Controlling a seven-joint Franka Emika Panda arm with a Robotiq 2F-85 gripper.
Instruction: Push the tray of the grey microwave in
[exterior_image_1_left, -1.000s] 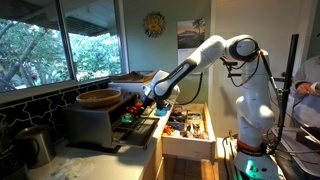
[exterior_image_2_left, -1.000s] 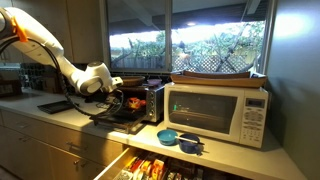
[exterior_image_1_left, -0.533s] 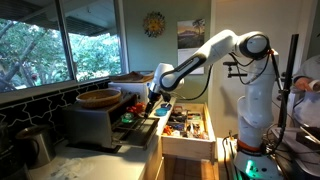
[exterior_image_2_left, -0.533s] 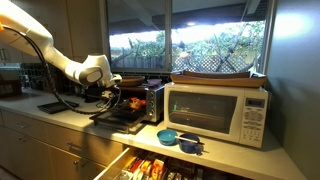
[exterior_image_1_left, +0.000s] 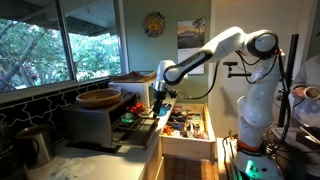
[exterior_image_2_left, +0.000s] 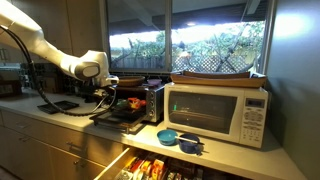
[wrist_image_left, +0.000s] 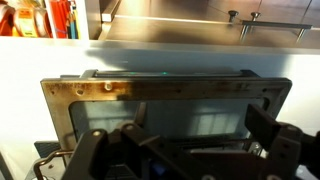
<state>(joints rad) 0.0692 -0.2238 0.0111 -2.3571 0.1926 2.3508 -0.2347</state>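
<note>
- Tray (exterior_image_1_left: 137, 122) sits partway out of the grey microwave (exterior_image_1_left: 95, 122), resting over the dropped front door. From my seat I can see small green and red items lying on it.
- In an exterior view the grey microwave (exterior_image_2_left: 153, 100) stands on the desk (exterior_image_2_left: 140, 132) just beside a white microwave (exterior_image_2_left: 218, 112). Something orange shows in its dark cavity.
- My gripper (exterior_image_1_left: 157, 103) hangs at the outer edge of the tray, at the front of the appliance. I cannot tell whether it touches the tray.
- In an exterior view the gripper (exterior_image_2_left: 105, 93) is at the open front, above the lowered door.
- On the wrist view the gripper (wrist_image_left: 190, 160) has its fingers (wrist_image_left: 95, 160) spread wide with nothing between them. They frame the door (wrist_image_left: 165, 90), whose metal border is stained brown along the far edge.
- A wooden bowl (exterior_image_1_left: 100, 98) rests on top of the grey microwave.
- A pale drawer (exterior_image_1_left: 185, 146) stands pulled open below and beside the tray, full of colourful clutter.
- Two blue bowls (exterior_image_2_left: 175, 137) sit on the desk in front of the white microwave.
</note>
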